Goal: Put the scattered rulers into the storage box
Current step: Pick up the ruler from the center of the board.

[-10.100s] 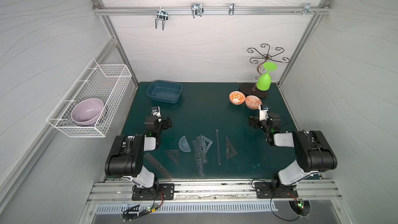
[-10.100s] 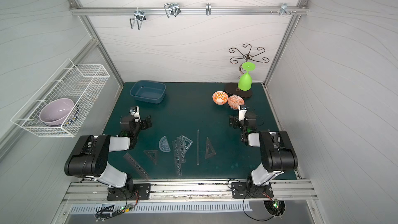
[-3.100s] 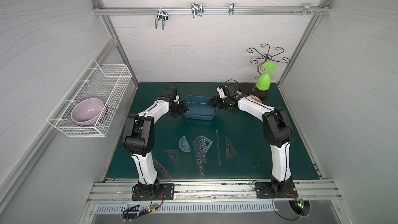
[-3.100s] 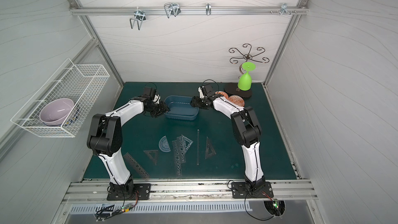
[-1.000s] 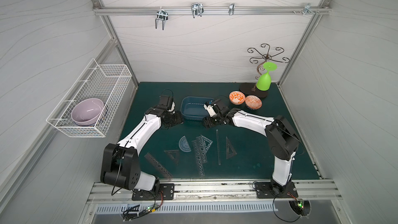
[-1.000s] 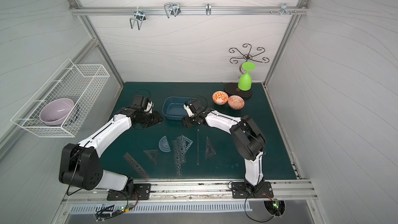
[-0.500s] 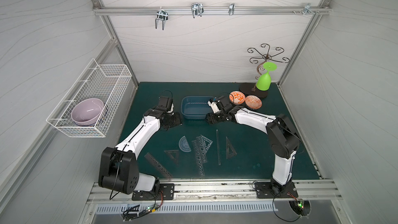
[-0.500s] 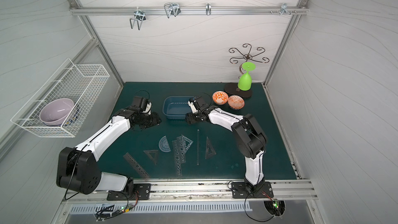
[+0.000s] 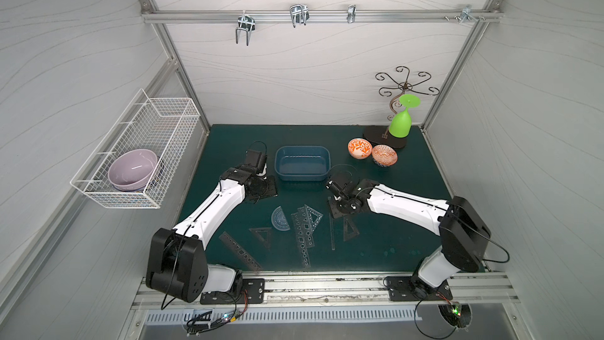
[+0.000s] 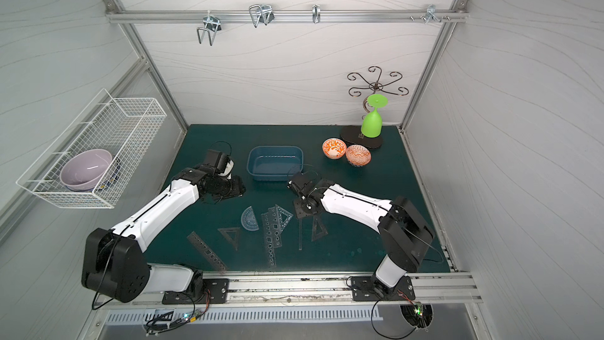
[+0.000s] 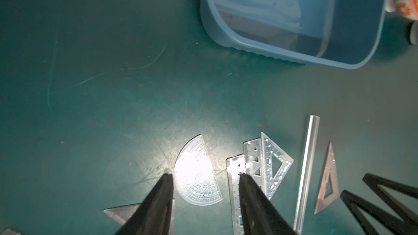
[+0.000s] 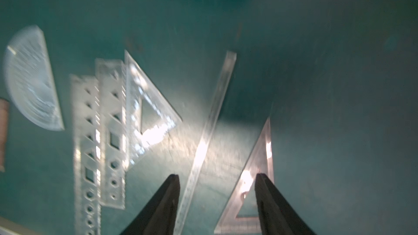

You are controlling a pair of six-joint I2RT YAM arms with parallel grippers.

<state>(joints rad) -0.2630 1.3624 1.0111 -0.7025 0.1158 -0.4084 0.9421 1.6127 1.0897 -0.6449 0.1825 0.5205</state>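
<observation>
The left gripper [image 11: 205, 175] is spread and empty, its fingertips framing the bluish protractor [image 11: 194, 154]. The right gripper [image 12: 217, 175] is also parted and holds nothing, aimed between the straight ruler [image 12: 217, 100] and a reddish-tinted set square [image 12: 255, 166]. All the rulers lie flat in the near middle of the green mat [image 9: 392, 240]. Two stencil rulers [image 12: 86, 132] overlap a clear set square, and another stencil ruler [image 9: 240, 251] lies apart at the near left. The storage box [image 9: 302, 174] stands empty just beyond them, at the far middle.

These pieces look light, stiff and slick. Flat on the mat they offer little to pinch, so a corner or an overlapped, raised edge seems the best hold.

The right wrist view is blurred. In both top views the right wrist covers the straight ruler's far end, and the clear plastic shows only faintly. I cannot tell how high either gripper is above the mat.
</observation>
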